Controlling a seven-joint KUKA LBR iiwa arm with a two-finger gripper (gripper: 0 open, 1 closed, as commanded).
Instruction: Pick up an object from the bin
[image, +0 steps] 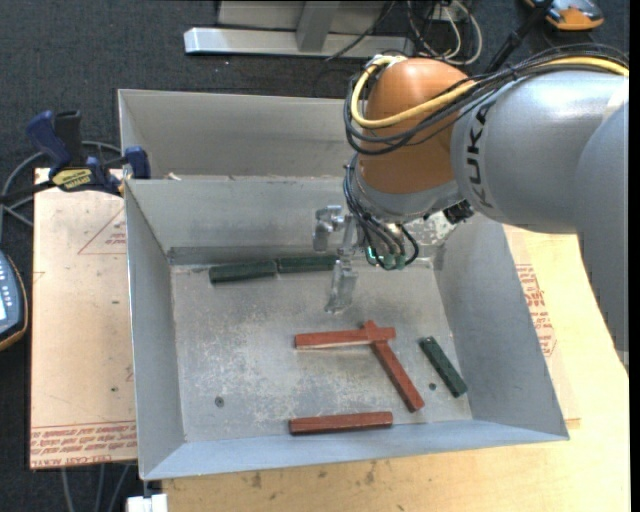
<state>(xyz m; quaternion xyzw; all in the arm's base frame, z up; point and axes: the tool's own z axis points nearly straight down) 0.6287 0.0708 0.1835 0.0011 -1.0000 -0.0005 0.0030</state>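
At back of bin (150, 320) | arm (540, 140) points down | perhaps beside green bar (300, 265)

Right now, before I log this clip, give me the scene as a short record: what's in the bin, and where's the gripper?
bin: grey metal bin
back: long green bar, second green bar, end to end
centre: flat red bar touching slanted red bar
front: front red bar
right: short green bar
arm: gripper near second green bar's right end
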